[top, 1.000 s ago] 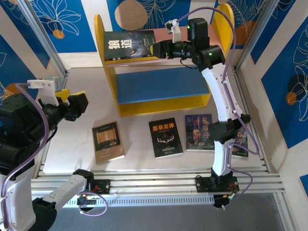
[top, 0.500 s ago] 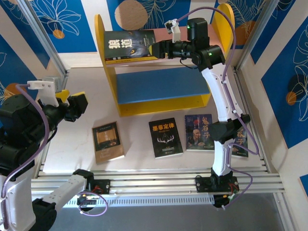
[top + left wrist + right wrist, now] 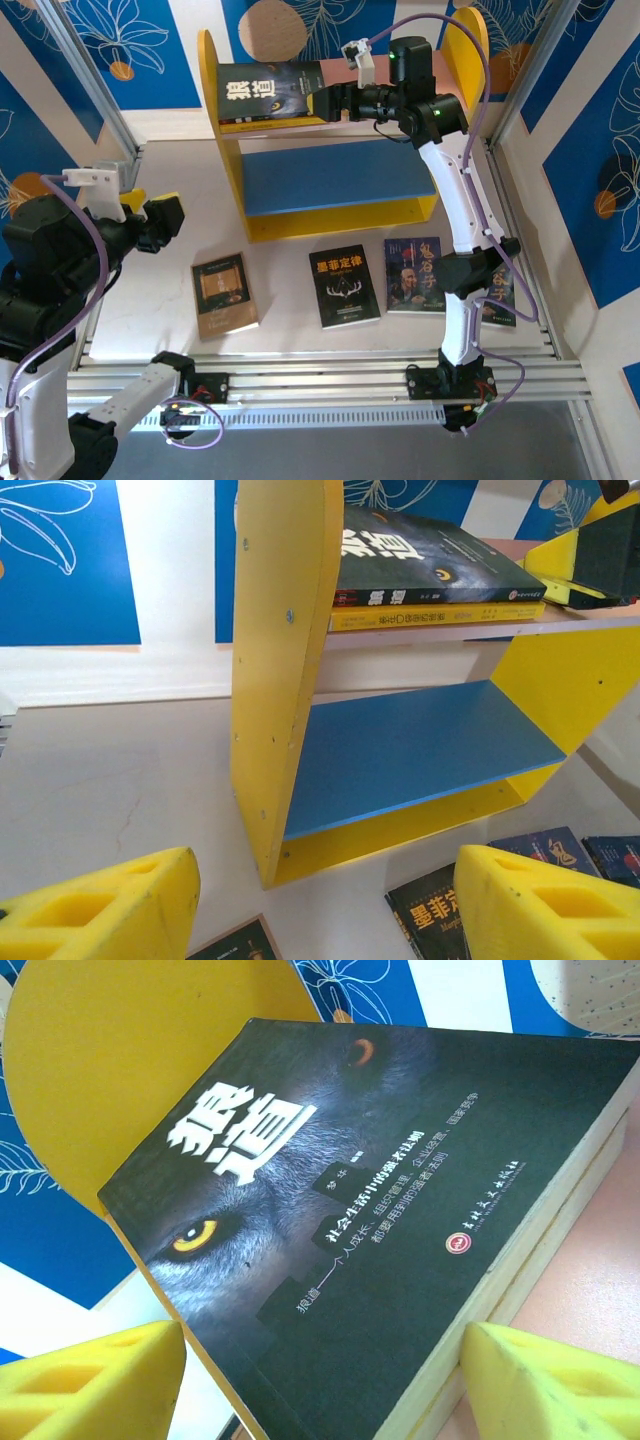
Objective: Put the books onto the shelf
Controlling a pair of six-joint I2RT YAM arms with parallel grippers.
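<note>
The black wolf-eyed paperback (image 3: 270, 92) is lying flat on the pink upper board (image 3: 590, 1300) of the small wooden shelf with rounded yellow side panels (image 3: 232, 185), at the 12 o'clock end of the counter (image 3: 290, 255). It is resting on a yellow-edged book (image 3: 440, 613).

The right gripper (image 3: 325, 100) is sitting at the paperback's 3 o'clock edge. Its jaws are standing wide, with the yellow foam pads (image 3: 90, 1370) flanking the cover and gripping nothing.

This is looking like the release. The jaws should be held wide while the wrist is drawn level toward 3 o'clock, so that no pad is dragging the cover askew.

The right arm is stretching up to 12 o'clock, its wrist bending toward 9 o'clock. The left gripper (image 3: 165, 215) is hovering at 9 o'clock, jaws wide and empty.

A brown paperback (image 3: 224, 293), a black paperback (image 3: 344, 286) and a dark-blue paperback (image 3: 415, 276) are waiting at the shelf's 6 o'clock.
</note>
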